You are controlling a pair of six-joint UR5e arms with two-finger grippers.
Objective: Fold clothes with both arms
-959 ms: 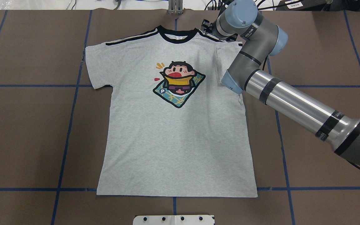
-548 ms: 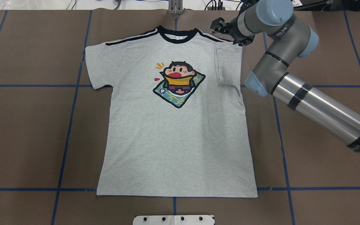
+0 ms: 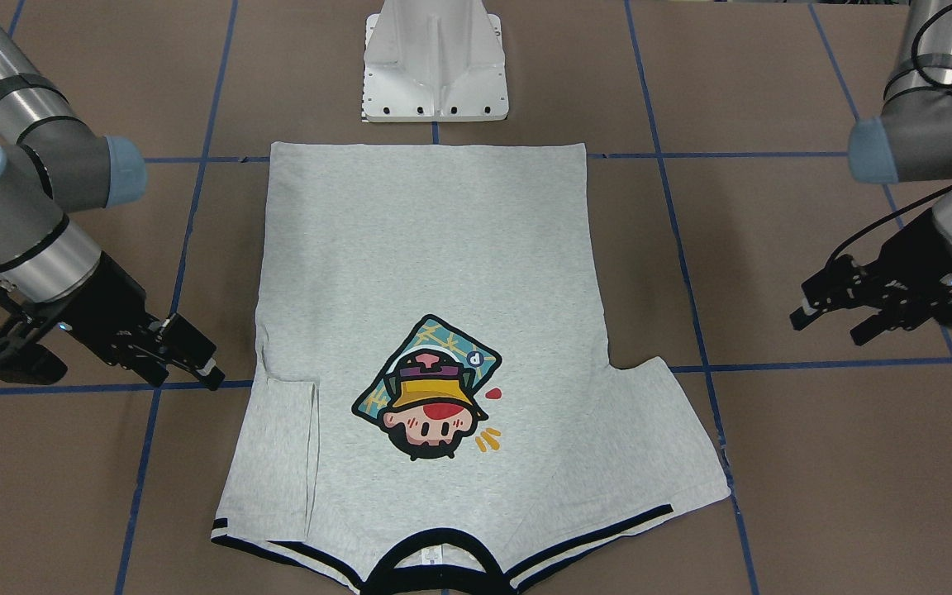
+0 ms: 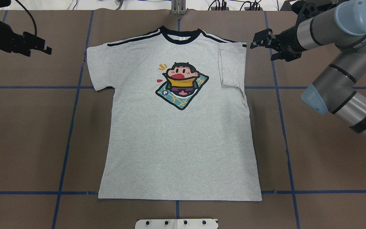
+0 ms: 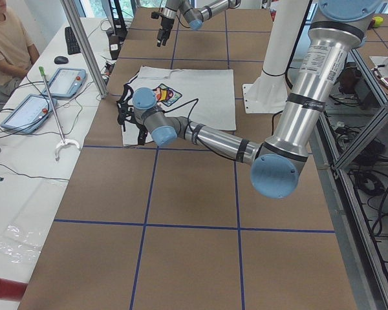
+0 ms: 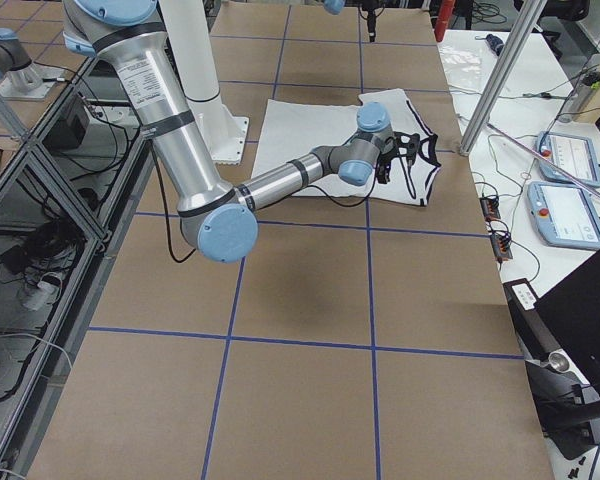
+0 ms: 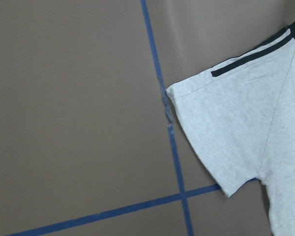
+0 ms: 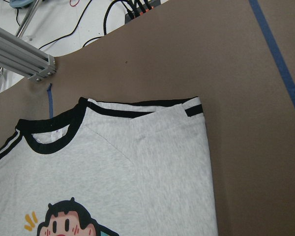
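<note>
Your left gripper [image 4: 44,45] and right gripper [image 4: 263,48] flank the T-shirt [image 4: 176,143], fingers spread, empty. A shallow pinch on the spread sleeve [image 4: 98,68] could slip.

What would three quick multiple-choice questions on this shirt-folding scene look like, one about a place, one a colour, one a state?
1. Which sleeve of the T-shirt lies folded onto its body?
A) the one on the robot's right side
B) the one on the robot's left side
C) both

2. What colour is the collar?
A) red
B) black
C) white

3. What do the tools hold?
A) nothing
B) a sleeve each
C) the hem

Answers:
1 A: the right-side sleeve is doubled inward, while the left-side sleeve lies spread.
2 B: the neck band is black.
3 A: the left tool and right tool hover open, off the cloth.
</note>
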